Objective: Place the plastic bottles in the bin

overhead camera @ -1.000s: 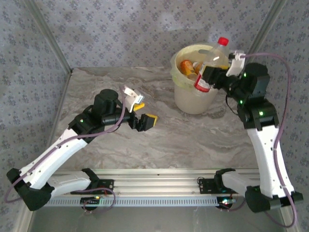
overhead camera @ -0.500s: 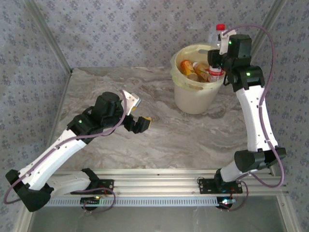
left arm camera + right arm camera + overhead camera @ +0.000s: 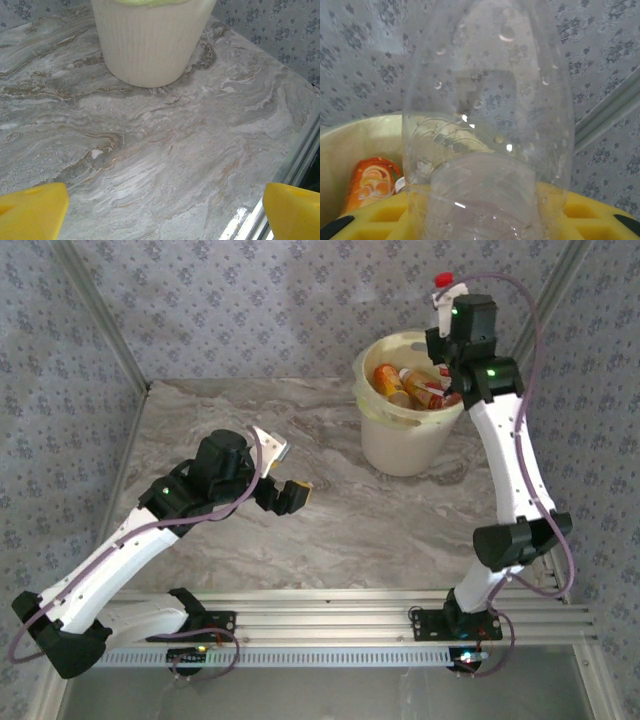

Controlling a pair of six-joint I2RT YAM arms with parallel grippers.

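The cream-yellow bin (image 3: 400, 445) stands at the back right of the table, with several orange- and red-labelled bottles (image 3: 392, 380) lying inside it. My right gripper (image 3: 449, 345) is shut on a clear bottle and holds it upright over the bin's far right rim, its red cap (image 3: 442, 280) on top. In the right wrist view this clear bottle (image 3: 487, 125) stands between the yellow pads (image 3: 592, 215), above the bin's inner wall (image 3: 350, 150) and an orange-labelled bottle (image 3: 372, 182). My left gripper (image 3: 290, 495) hangs open over bare table. Its fingertips (image 3: 32, 210) are wide apart, facing the bin (image 3: 150, 45).
The marble tabletop (image 3: 330, 530) stretches between the two arms. Patterned walls with metal corner posts (image 3: 545, 290) close in the back and sides. A metal rail (image 3: 330, 600) runs along the near edge, also seen as the table's rail (image 3: 300, 155) at the right.
The right arm has swung the bottle back from a tilt over the bin's right side to upright over its far rim. The left gripper drew back slightly.
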